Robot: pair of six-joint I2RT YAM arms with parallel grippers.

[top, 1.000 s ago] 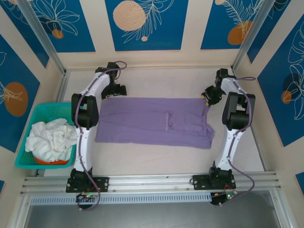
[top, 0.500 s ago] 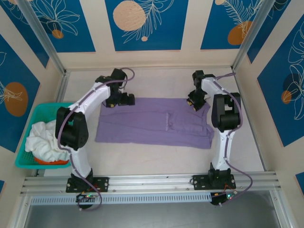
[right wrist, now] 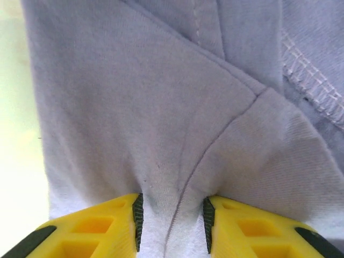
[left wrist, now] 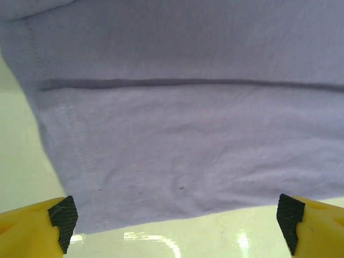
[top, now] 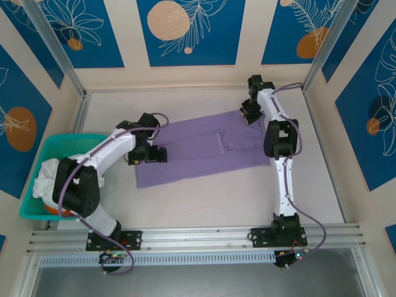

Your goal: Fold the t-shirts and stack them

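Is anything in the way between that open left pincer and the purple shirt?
Nothing visible. The left pincer stands open right at the edge of the lavender t-shirt, with bare table beside it. The right pincer is part open, pressing on the shirt's fabric at the far right.

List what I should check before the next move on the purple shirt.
1. Right gripper clamped on lavender t-shirt: not ok, its jaws stand part open on the fabric.
2. Left gripper open: ok, jaws wide apart.
3. Left gripper holding the shirt: not ok, nothing gripped.
4. Shirt square to the table: not ok, it lies skewed.
5. White t-shirts inside teal basket: ok.
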